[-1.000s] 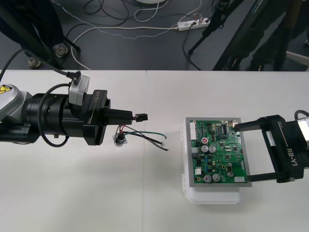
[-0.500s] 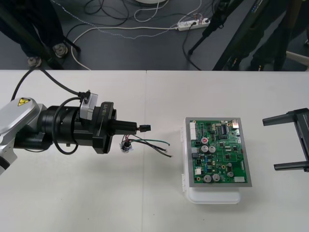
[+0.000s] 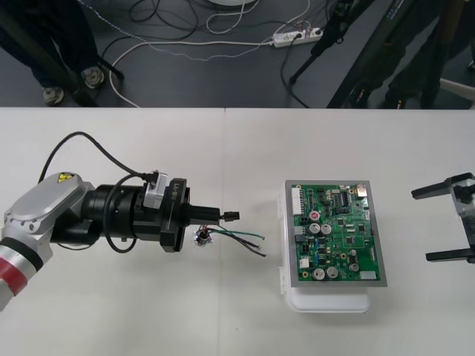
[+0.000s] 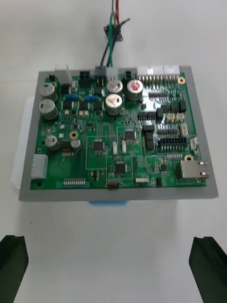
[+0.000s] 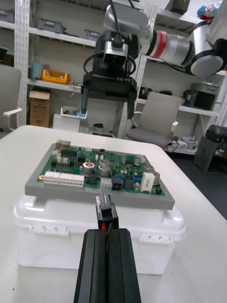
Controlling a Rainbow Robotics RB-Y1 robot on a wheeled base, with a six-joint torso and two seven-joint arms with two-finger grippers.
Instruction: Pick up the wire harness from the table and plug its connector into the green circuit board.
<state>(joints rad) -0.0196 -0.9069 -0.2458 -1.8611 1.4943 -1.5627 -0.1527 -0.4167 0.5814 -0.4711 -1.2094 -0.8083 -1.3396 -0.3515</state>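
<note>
Left pincer [image 3: 217, 215]: my left arm comes in from the left and lies level over the counter [image 3: 223, 311]. Its fingers [image 5: 109, 265] are pressed narrow together and clamp the plug.
Plug [image 3: 232, 216]: small and black, it sticks out of the fingertips toward the right. It is above the counter, left of the board and clearly apart from it, so it is not plugged in.
Wires [image 3: 239, 239]: thin red, black and green strands run right from under the left pincer. Their loose ends lie near the board's left side.
Socket [image 3: 201, 237]: round metal, just on the near side of the left pincer's fingers. I cannot tell whether it hangs or rests on the counter.
Green circuit board [image 3: 338, 233]: it lies flat on its white base [image 3: 330, 302], right of the counter's middle.
Right pincer [image 3: 421, 226]: it sits at the counter's right edge, right of the board and apart from it. Its black fingers are spread wide with nothing between them.
</note>
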